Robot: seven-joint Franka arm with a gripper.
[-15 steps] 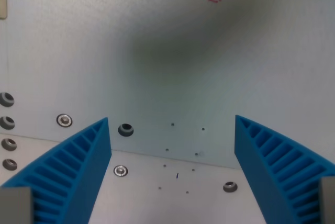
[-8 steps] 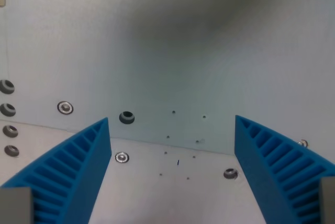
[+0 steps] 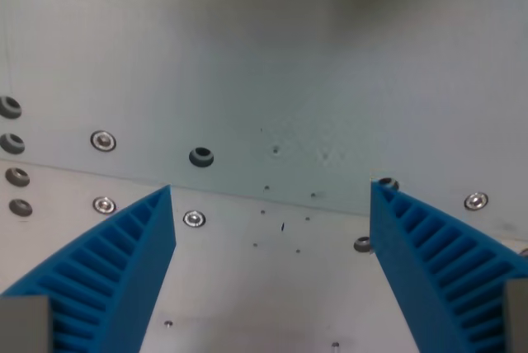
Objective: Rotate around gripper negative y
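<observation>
The gripper point(image 3: 272, 266) stands wide open with nothing between its two blue ribbed fingers point(image 3: 111, 275), one at each lower corner of the wrist view, the gap between them showing only bare surface. There is no object to handle here: the task's thing is the gripper itself, which is to pitch about its own y axis.

Beyond the fingers lies a pale metal plate point(image 3: 247, 56) with a seam point(image 3: 272, 199) running across it, slightly downhill toward the wrist view's right. Taking that seam as the landmark: just above it sits a dark open hole point(image 3: 200, 156), and further along the same side toward the wrist view's left a silver screw point(image 3: 102, 140). Just below the seam is another screw point(image 3: 193, 218), with a scatter of small dark specks point(image 3: 283, 226) to its right. Beyond the seam a broad soft shadow point(image 3: 355, 7) darkens the plate

Judging by the empty open fingers and the oblique look at the plate, the rotation seems to be mid-course rather than finished. The next move calls for a pure tilt about the finger-to-finger axis, with no sideways drift and the fingertips kept clear of the plate
</observation>
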